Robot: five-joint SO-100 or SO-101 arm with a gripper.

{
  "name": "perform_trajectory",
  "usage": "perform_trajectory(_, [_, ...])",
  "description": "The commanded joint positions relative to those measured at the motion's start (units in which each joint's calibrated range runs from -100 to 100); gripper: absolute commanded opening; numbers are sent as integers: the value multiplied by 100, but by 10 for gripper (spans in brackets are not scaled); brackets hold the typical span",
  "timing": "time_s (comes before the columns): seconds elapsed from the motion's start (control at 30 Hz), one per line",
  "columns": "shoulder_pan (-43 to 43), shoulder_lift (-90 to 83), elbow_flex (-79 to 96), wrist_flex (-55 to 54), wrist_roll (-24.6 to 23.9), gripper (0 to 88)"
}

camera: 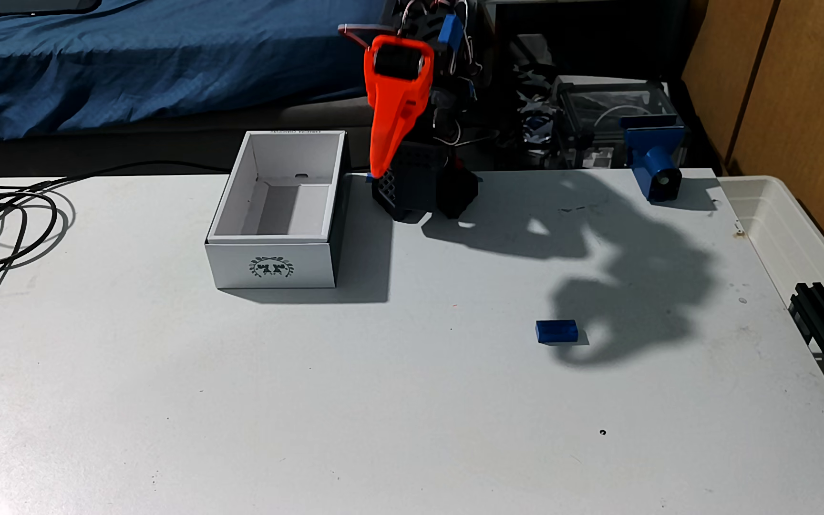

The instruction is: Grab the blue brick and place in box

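Bare tabletop [301, 421] fills the foreground of the fixed view, and the nearest thing on it is the blue brick [555, 331], lying flat toward the right, well apart from everything else. Far behind it the hand [381, 179] hangs at the back edge — an orange finger pointing down in front of the arm's dark latticed base, tips close together and holding nothing; whether a small gap remains I cannot tell.

The step in hand looks like the reach, not yet begun. To do it well, I judge the hand should spread before descending, come straight down over the brick and close across its short width, since the long sides offer the flattest faces.

The box [276, 218] stands open and empty just left of the hand, emblem side toward the camera. Its tall walls call for a clear lift before crossing the rim.

Room is generous — open surface lies between brick and box. At the edges, cables [8, 223] loop at the left, a blue mount [657, 173] sits at the back right, and a plastic tub [796, 228] borders the right side.
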Motion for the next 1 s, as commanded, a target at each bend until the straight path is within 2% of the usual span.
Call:
perform_trajectory(0.0, [-17, 118, -588, 246, 24, 9])
perform_trajectory(0.33, [28, 2224, -2771, 547, -24, 9])
perform_trajectory(0.6, [-32, 4186, -4626, 1866, -182, 9])
perform_trajectory(0.97, [-299, 5920, -5211, 2788, -434, 9])
